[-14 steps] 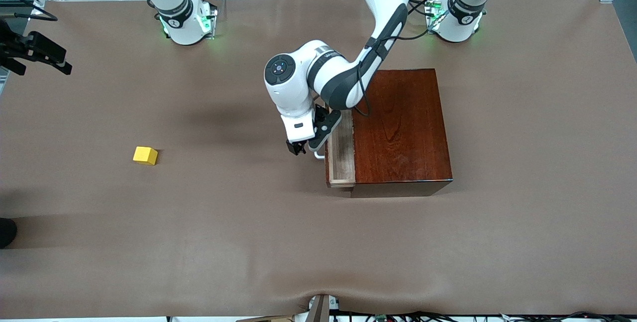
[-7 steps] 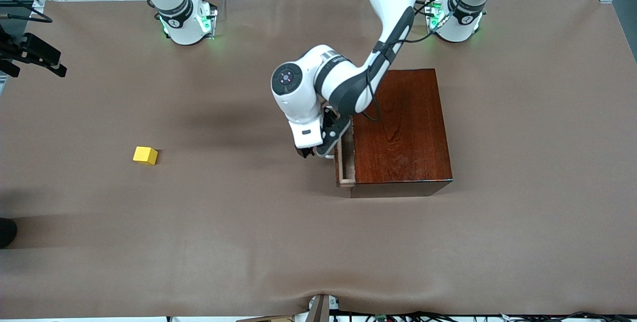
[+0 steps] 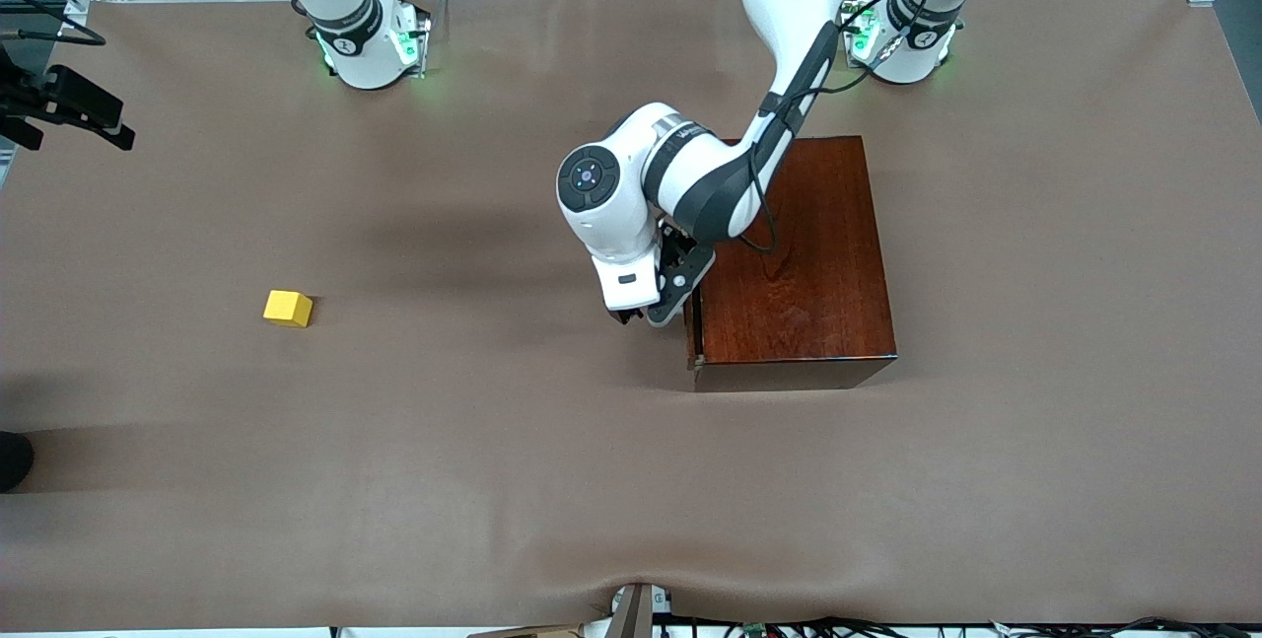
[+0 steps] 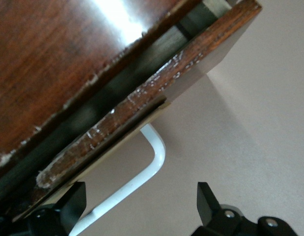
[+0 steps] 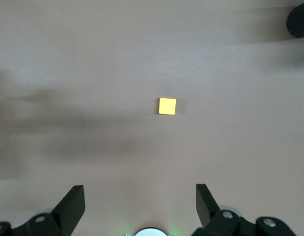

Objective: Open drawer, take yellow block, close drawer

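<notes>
The dark reddish-brown wooden box stands toward the left arm's end of the table. Its drawer is pushed almost fully in, with only a thin gap showing. My left gripper is open in front of the drawer. In the left wrist view the white handle runs between the open fingers of my left gripper, under the drawer front. The yellow block lies on the table toward the right arm's end. My right gripper is open and empty, high above the block, and waits.
A brown mat covers the table. Both arm bases stand along the edge farthest from the front camera. A dark round object sits at the table's edge at the right arm's end.
My left gripper has moved toward the box and the drawer has slid in from well open to almost shut. The yellow block has not moved.
</notes>
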Robot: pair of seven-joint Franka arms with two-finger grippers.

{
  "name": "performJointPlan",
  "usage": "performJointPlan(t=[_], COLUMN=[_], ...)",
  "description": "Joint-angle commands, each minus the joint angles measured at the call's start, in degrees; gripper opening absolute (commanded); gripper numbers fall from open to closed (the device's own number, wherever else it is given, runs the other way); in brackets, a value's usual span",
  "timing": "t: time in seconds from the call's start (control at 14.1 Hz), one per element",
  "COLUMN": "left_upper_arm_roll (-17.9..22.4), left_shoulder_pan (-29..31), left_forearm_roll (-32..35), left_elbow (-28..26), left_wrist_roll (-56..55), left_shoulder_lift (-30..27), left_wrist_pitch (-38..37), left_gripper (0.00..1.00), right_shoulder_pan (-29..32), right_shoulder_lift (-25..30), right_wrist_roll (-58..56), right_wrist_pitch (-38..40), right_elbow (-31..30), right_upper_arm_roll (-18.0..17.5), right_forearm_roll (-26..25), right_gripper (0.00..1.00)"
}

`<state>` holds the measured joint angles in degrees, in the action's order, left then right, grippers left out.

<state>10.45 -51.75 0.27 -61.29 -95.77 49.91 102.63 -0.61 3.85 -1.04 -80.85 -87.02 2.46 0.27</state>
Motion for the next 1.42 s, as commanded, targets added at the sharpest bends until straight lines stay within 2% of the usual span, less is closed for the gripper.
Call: performJointPlan(t=[0.0, 1.35], left_upper_arm_roll=[0.4, -0.3], left_shoulder_pan=[0.7, 0.7], left_forearm_roll=[0.9, 0.7], left_elbow=[-0.8, -0.2], left_wrist_roll=[2.9, 6.1], left_shoulder_lift=[-1.5, -2.2], left_wrist_pitch=[-2.3, -8.4], left_gripper=[1.0, 1.0], right_shoulder_pan=[-0.4, 0.0], right_shoulder_lift=[-0.6, -0.6], right_wrist_roll=[-0.6, -0.6], right_wrist_pitch=[1.0, 1.8], right_elbow=[1.3, 1.2], right_upper_arm_roll=[0.0, 0.0], right_forearm_roll=[-0.9, -0.8], right_gripper=[1.0, 1.0])
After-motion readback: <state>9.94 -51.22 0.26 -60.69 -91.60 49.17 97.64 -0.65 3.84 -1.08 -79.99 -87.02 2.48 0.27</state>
